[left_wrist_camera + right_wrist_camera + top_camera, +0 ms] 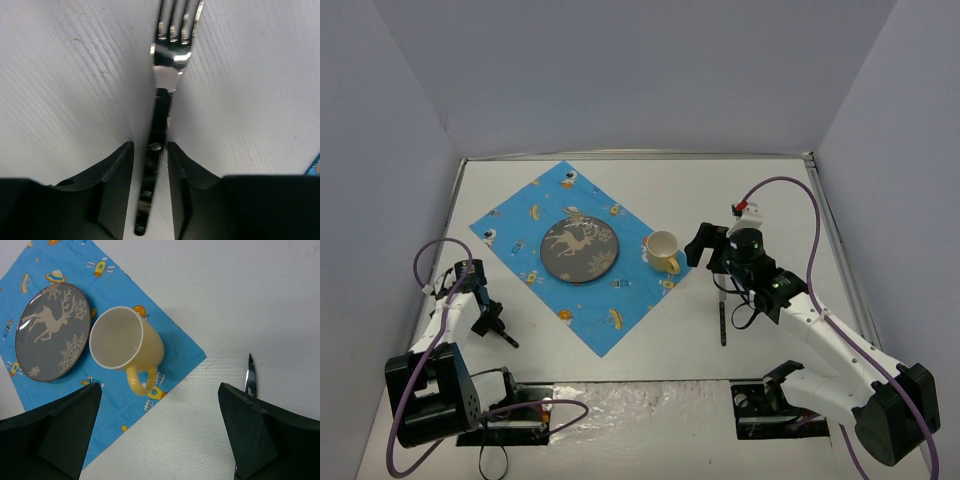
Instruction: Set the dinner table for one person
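Note:
A fork with a dark handle lies on the white dinner table at the left. My left gripper straddles its handle, jaws drawn in close, with a thin gap showing on each side. In the top view that gripper sits low over the fork. My right gripper hangs wide open and empty above the table, beside a yellow mug. A knife lies by its right finger. A grey reindeer plate rests on the blue printed cloth.
The mug stands on the cloth's right corner. The knife lies on bare table right of the cloth, under my right arm. Grey walls close the table on three sides. Cables loop near both arm bases.

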Controlling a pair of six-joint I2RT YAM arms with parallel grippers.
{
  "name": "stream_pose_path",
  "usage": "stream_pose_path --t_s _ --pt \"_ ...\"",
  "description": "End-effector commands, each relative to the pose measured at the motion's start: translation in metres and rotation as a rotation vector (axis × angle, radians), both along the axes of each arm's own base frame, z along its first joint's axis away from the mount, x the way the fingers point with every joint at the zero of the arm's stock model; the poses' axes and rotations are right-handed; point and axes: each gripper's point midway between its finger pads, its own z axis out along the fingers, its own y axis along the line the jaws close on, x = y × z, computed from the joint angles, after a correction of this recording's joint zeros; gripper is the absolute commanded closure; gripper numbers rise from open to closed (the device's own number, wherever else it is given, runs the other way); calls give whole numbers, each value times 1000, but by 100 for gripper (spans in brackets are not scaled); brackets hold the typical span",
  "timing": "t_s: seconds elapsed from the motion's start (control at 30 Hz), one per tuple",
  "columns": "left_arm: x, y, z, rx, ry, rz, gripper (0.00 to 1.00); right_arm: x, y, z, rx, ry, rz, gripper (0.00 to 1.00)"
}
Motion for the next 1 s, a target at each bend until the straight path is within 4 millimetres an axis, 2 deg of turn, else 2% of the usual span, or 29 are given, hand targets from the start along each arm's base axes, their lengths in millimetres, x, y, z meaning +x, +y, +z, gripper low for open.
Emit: stream_pose_path --t_s 0.0,0.03,0.07,0.23,0.4,0.5,0.67,0.73,0.83,0.9,0.97 --pt "-2 -9 -11 -52 -9 18 92 12 1 16 24 -69 -10 1" --pt "-2 -8 -10 -49 -11 19 98 12 1 16 26 -69 -10 1" --pt "-1 -8 -8 -46 -16 18 100 12 1 16 26 -68 -10 1" --pt "2 -5 7 -26 -43 11 100 12 0 16 27 -70 -12 1" --pt "24 6 55 60 -120 -95 100 11 1 16 29 -68 2 1" --pt "50 15 96 139 -170 -205 100 11 4 17 32 -69 17 1" --pt "108 25 167 283 -237 -454 100 11 6 20 31 -78 32 2" --pt "129 22 188 328 -266 -546 100 10 6 22 36 -84 37 2" --pt "174 2 217 421 -308 -770 100 8 7 26 43 -107 51 2" --pt "196 -11 222 456 -293 -901 100 6 6 31 47 -128 53 1" --pt "219 -25 211 492 -237 -1091 100 3 4 40 57 -161 55 1"
